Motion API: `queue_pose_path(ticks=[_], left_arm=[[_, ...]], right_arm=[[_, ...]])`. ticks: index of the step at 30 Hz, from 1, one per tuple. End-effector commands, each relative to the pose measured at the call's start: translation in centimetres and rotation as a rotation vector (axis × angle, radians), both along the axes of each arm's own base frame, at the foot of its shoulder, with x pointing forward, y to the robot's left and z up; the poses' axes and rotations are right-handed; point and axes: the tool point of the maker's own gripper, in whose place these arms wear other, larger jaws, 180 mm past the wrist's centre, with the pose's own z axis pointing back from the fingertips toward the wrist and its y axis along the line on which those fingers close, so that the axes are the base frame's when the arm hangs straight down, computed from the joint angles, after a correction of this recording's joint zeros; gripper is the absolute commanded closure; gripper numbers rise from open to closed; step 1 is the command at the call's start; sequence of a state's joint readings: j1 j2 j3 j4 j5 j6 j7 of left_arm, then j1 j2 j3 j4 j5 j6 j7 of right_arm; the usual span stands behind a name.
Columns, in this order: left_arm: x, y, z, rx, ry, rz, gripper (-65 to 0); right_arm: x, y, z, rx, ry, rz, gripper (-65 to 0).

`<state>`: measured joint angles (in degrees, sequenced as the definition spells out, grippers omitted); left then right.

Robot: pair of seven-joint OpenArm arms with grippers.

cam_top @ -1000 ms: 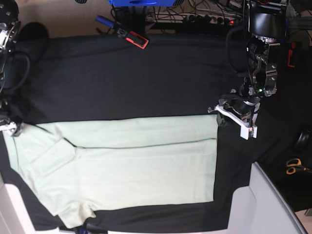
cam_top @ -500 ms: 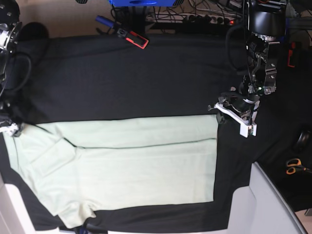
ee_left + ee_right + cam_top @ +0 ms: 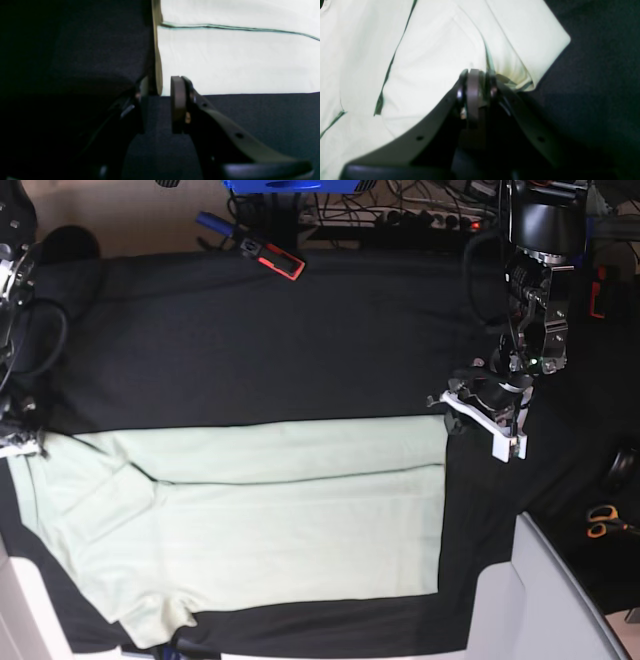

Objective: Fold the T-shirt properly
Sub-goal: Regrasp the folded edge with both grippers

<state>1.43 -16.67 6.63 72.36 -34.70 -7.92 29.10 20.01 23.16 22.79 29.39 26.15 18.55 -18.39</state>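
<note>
**Fingers at two corners of a half-folded T-shirt**

Fingers of the right gripper [image 3: 477, 97] are pressed together on a bunched corner of the T-shirt [image 3: 280, 520], at the sleeve end near the left edge of the base view; in the right wrist view pale fabric is pinched between the pads at frame centre. Fingers of the left gripper [image 3: 160, 105] stand slightly apart, with the shirt's corner showing above black cloth in the gap; they hold nothing and sit just off the shirt's upper right corner, where a hem edge rises along the inner side of the left pad.

The T-shirt lies flat on the black-covered desk [image 3: 300, 330], across the lower half of the base view, with one lengthwise fold line running through its middle and a sleeve tucked at lower left.

Judged from its drape and thin folded edges, the fabric is light, soft and limp: it should sag between grip points, wrinkle easily and slide over the cover. Corners and hems, where layers stack, look like the surest holds; a pinch catching only the top layer risks pulling the fold open.
</note>
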Motion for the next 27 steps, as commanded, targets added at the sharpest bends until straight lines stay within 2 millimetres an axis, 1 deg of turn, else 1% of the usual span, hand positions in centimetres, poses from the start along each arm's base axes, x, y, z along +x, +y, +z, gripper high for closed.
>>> queue_pose_path(ticks=[1, 6, 11, 14, 16, 18, 21, 23, 26, 27], left_arm=[[1.0, 0.4, 1.3, 0.004, -0.045, -0.001, -13.6], [1.0, 0.4, 1.3, 0.004, -0.045, -0.001, -13.6], [1.0, 0.4, 1.3, 0.004, -0.045, -0.001, -13.6], [1.0, 0.4, 1.3, 0.004, -0.045, -0.001, -13.6], [1.0, 0.4, 1.3, 0.004, -0.045, -0.001, -13.6], [1.0, 0.4, 1.3, 0.004, -0.045, -0.001, -13.6], [1.0, 0.4, 1.3, 0.004, -0.045, -0.001, -13.6], [1.0, 0.4, 1.3, 0.004, -0.045, -0.001, -13.4], [1.0, 0.4, 1.3, 0.004, -0.045, -0.001, -13.4], [1.0, 0.4, 1.3, 0.004, -0.045, -0.001, -13.4]], right_arm=[[1.9, -1.6, 2.6, -0.041, -0.081, -0.01, -2.8], [2.4, -0.6, 2.2, -0.136, -0.04, 0.102, -0.9], [2.3, -0.6, 2.1, -0.158, -0.029, 0.119, -0.3], [2.9, -0.8, 2.6, -0.195, -0.038, 0.136, -0.3], [2.8, -0.9, 2.6, -0.217, -0.025, 0.152, -0.3], [3.4, -0.9, 3.1, -0.234, -0.03, 0.163, -0.3], [3.7, -1.1, 3.4, -0.259, -0.024, 0.177, -0.3], [4.3, -1.2, 3.9, -0.272, -0.031, 0.183, -0.3], [4.5, -1.4, 4.1, -0.295, -0.024, 0.192, -0.3], [4.9, -1.5, 4.5, -0.307, -0.039, 0.192, -0.3]])
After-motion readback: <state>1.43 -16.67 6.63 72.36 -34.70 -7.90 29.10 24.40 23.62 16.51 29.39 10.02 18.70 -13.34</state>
